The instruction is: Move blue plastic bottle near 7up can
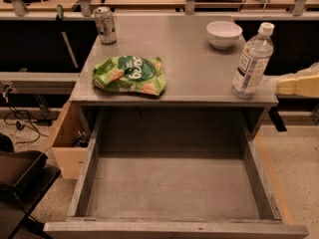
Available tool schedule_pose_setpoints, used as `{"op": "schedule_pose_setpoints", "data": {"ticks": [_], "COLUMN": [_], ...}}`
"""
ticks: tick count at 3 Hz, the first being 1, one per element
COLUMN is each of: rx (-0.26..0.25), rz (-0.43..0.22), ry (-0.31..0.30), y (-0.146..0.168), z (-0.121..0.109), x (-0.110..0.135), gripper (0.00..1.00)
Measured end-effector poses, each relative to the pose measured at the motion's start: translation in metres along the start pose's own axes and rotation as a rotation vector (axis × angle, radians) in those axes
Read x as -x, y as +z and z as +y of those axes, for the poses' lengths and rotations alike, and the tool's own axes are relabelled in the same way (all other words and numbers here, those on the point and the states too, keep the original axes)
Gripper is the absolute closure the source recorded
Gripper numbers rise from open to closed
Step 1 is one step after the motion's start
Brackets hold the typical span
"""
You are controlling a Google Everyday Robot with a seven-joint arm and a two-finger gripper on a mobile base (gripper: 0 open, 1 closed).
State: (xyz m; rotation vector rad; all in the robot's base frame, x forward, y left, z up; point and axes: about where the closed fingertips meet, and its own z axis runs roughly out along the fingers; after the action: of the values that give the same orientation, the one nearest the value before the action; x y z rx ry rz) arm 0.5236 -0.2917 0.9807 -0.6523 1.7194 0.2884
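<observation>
In the camera view, the blue plastic bottle (253, 61) stood upright near the front right corner of the grey table (189, 68). The 7up can (105, 25) stood at the table's upper-left corner, well apart from it. The gripper (294, 85), a pale shape at the frame's right edge, was just beside the bottle; whether it was clenched or released could not be told. A green chip bag (128, 75) lay left of centre.

Print on bottle (252, 61), can (105, 25) and bag (128, 74) is unreadable.
</observation>
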Motion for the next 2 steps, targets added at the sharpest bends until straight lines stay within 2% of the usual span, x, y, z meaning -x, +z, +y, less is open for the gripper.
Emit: {"op": "schedule_pose_setpoints", "data": {"ticks": [1, 2], "rx": [0.000, 0.005], "rz": [0.003, -0.028], "ry": [-0.002, 0.002], "y": [0.000, 0.014], "z": [0.000, 0.000], "x": [0.000, 0.001], "gripper": [0.00, 0.00]}}
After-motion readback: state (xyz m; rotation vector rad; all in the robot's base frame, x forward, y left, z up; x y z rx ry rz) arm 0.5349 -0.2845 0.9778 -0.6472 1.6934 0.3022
